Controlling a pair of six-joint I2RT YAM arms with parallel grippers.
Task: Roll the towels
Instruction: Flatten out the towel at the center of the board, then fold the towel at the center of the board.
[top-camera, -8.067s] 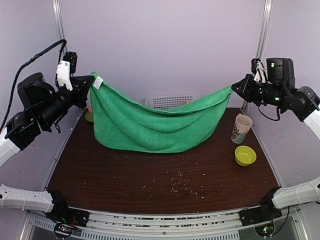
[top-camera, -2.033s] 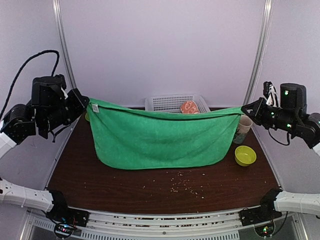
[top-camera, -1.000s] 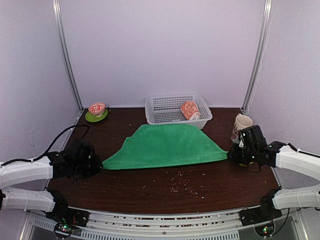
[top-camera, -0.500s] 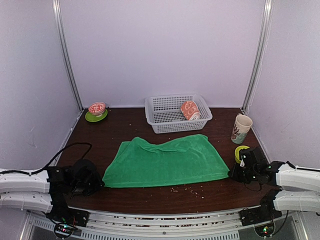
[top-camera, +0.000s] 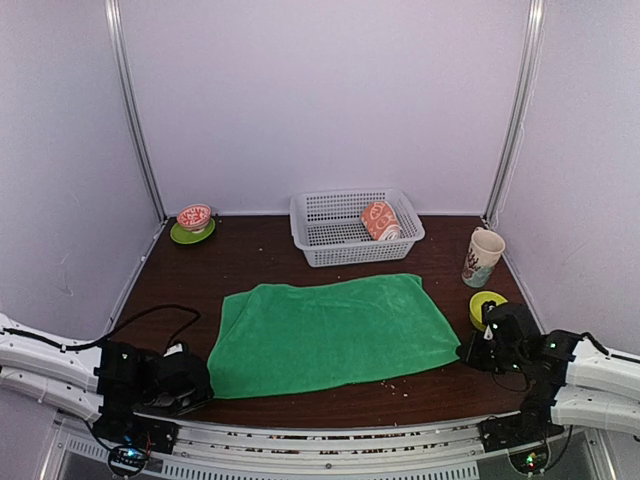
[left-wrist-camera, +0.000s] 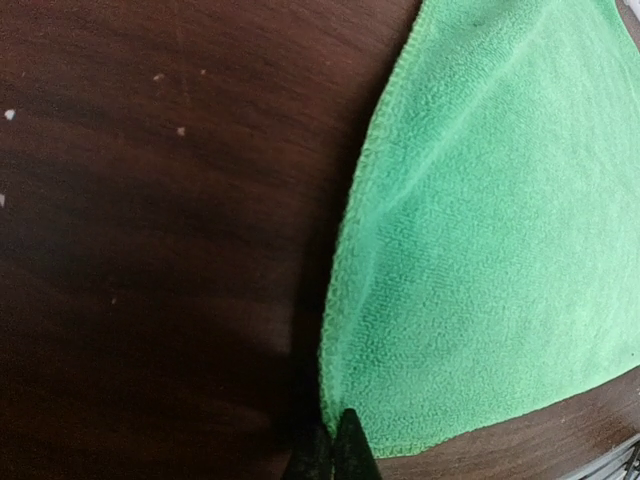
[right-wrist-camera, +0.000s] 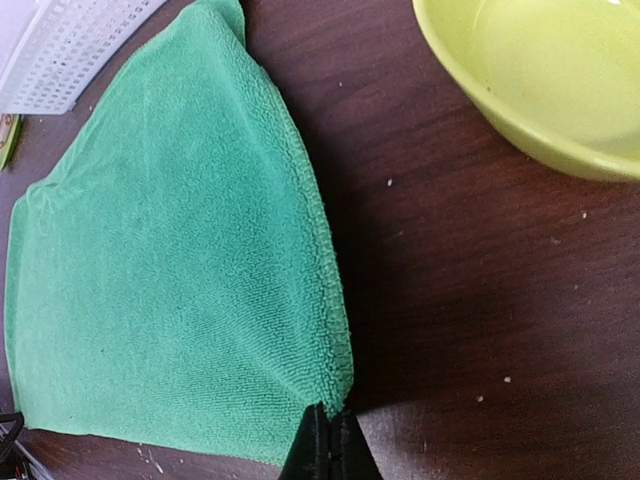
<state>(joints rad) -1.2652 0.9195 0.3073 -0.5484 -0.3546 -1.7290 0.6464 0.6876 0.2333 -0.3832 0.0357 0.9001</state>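
The green towel (top-camera: 330, 335) lies spread on the tabletop (top-camera: 250, 260). The left pincer (left-wrist-camera: 332, 440) at 7 o'clock and the right pincer (right-wrist-camera: 322, 435) at 4 o'clock are clenched, each seemingly pinching a near corner.

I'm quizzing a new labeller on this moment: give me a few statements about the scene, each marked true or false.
1. The green towel lies spread flat on the table. True.
2. The left gripper hangs open above it. False: it is shut on the towel's near corner.
3. The peach cup sits in the white basket. True.
4. The yellow-green bowl rests on the green towel. False: it stands on bare table beside it.
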